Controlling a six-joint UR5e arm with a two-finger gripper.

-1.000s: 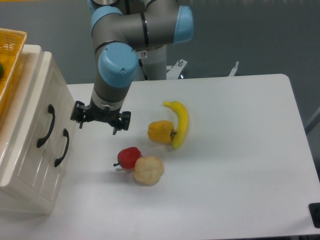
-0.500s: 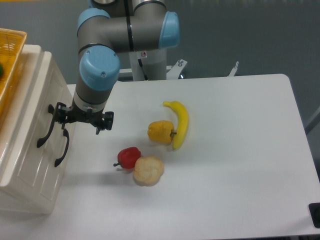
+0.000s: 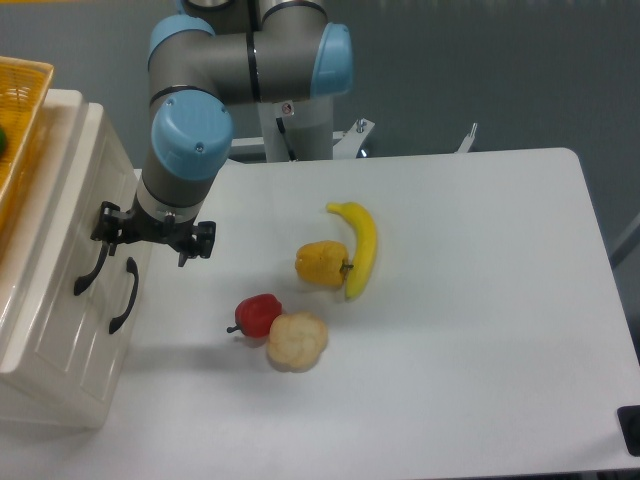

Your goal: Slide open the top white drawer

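Observation:
The cream-white chest (image 3: 52, 330) stands at the table's left edge. The top white drawer (image 3: 72, 215) sits flush in it, with its curved black handle (image 3: 88, 270) below the panel's middle. My gripper (image 3: 150, 237) hangs in front of the chest, fingers pointing down and spread open, with nothing between them. One finger (image 3: 106, 222) is right at the upper end of that handle; I cannot tell whether they touch. The lower drawer's handle (image 3: 124, 296) lies just under the gripper.
A yellow basket (image 3: 20, 105) rests on top of the chest. On the table to the right lie a red pepper (image 3: 259, 314), a pale bumpy fruit (image 3: 297, 340), a yellow pepper (image 3: 321, 263) and a banana (image 3: 361, 247).
The gripper has travelled a short way left to the chest's front, reaching the top handle. The drawer and the fruit have not moved.

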